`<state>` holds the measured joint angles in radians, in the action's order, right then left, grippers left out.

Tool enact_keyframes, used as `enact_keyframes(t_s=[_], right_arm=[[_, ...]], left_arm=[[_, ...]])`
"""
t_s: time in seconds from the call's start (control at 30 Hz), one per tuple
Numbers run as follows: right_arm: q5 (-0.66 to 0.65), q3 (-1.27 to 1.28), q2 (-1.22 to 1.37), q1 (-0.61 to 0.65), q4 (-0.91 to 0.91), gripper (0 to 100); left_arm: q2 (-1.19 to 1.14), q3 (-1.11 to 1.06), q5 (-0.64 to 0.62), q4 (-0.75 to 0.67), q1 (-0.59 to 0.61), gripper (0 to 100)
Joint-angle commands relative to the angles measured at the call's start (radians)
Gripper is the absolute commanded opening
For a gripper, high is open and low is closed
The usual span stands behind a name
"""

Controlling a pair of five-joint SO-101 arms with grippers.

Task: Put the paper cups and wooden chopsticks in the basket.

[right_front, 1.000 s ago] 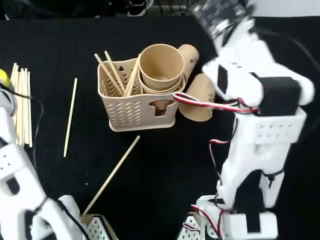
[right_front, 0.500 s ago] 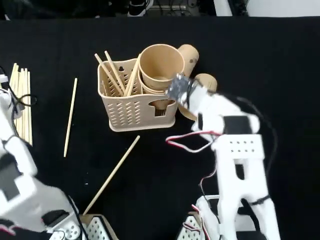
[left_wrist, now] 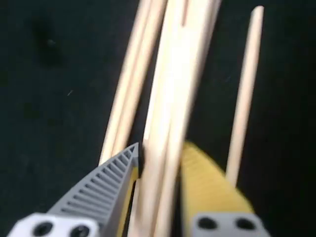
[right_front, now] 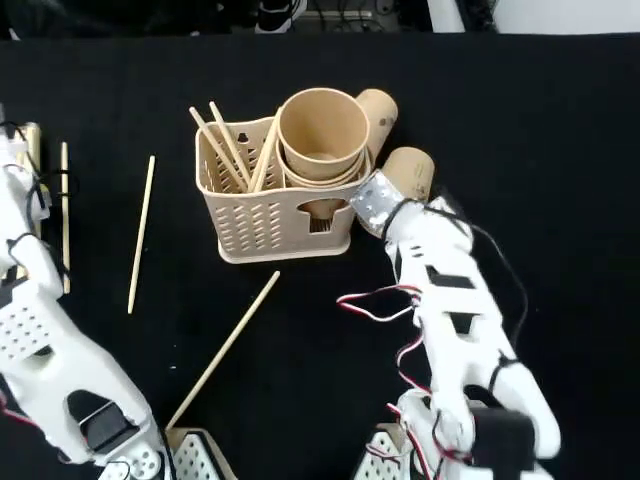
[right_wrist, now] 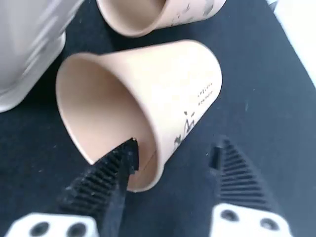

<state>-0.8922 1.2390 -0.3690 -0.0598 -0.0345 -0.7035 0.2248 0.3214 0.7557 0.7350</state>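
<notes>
Left gripper [left_wrist: 162, 150] is closed on the chopstick bundle [left_wrist: 173, 74], several sticks pinched between its grey and yellow jaws, with one loose stick [left_wrist: 244, 89] lying just beside them on the black table [right_front: 520, 120]; seen from above, the left arm [right_front: 25, 260] rises along the table's left edge with its wrist bent down over that bundle. Further right lie two single chopsticks, a near-upright one [right_front: 141, 235] and a slanted one [right_front: 223, 348] nearer the front edge, the first well apart from the basket [right_front: 270, 225], the second with its far tip almost at the basket's front. By my reading the task is about half done: three chopsticks [right_front: 228, 150] lean in the basket's left compartment and nested paper cups [right_front: 322, 130] stand in its right one; what remains is the bundle, the loose sticks, and two cups on their sides, a far cup [right_front: 378, 112] touching the basket's back corner and a near cup [right_front: 408, 172] just beside its right end. Right gripper [right_wrist: 177, 148] is spread apart at the near cup's mouth, one jaw inside the rim and the other outside the wall, not pinching it; the right arm [right_front: 450, 300] stretches low from the front edge toward that cup.
</notes>
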Motion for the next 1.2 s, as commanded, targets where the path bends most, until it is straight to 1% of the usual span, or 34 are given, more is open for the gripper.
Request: enact_keyframes(t_s=[0.0, 0.03, 0.07, 0.1, 0.17, 0.23, 0.37, 0.47, 0.57, 0.67, 0.73, 0.9, 0.97, 1.03, 1.17], right_arm=[[0.009, 0.001, 0.031, 0.008, -0.092, 2.2], [0.011, 0.002, 0.031, 0.006, -0.095, 0.9], [0.011, 0.002, 0.030, 0.003, -0.095, 3.2], [0.011, 0.002, 0.030, -0.009, -0.095, 3.2], [0.011, -0.002, 0.030, -0.032, -0.095, 0.9], [0.011, -0.005, 0.028, -0.063, -0.095, 1.1], [0.014, 0.008, -0.031, -0.092, -0.080, 1.1], [0.077, 0.013, -0.142, -0.109, 0.005, 1.1], [0.109, 0.008, -0.308, -0.118, 0.149, 1.1], [0.126, 0.004, -0.513, -0.118, 0.322, 1.1], [0.144, -0.021, -0.651, -0.118, 0.473, 1.1], [0.172, -0.174, -0.915, -0.118, 0.867, 1.1], [0.172, -0.257, -0.957, -0.118, 0.996, 1.1], [0.172, -0.343, -0.957, -0.120, 1.096, 1.1], [0.173, -0.490, -0.889, -0.129, 1.218, 1.1]], left_arm=[[-0.023, 0.027, 0.005, -0.006, -0.001, 3], [-0.023, 0.027, 0.008, -0.006, -0.005, 2], [-0.023, 0.024, 0.008, -0.005, -0.007, 3], [-0.021, 0.022, 0.008, -0.005, -0.007, 3], [-0.011, 0.021, 0.006, -0.003, -0.007, 3], [0.020, 0.004, 0.005, 0.018, -0.008, 3], [0.157, -0.073, 0.003, 0.069, -0.036, 3], [0.310, -0.179, 0.002, 0.072, -0.062, 3], [0.483, -0.302, 0.002, 0.069, -0.087, 3], [0.657, -0.435, 0.002, 0.023, -0.101, 3], [0.763, -0.535, -0.003, -0.044, -0.104, 3], [0.993, -0.759, -0.110, -0.245, -0.104, 3], [1.068, -0.814, -0.155, -0.304, -0.114, 3], [1.131, -0.846, -0.195, -0.330, -0.139, 3], [1.224, -0.851, -0.269, -0.341, -0.213, 3]])
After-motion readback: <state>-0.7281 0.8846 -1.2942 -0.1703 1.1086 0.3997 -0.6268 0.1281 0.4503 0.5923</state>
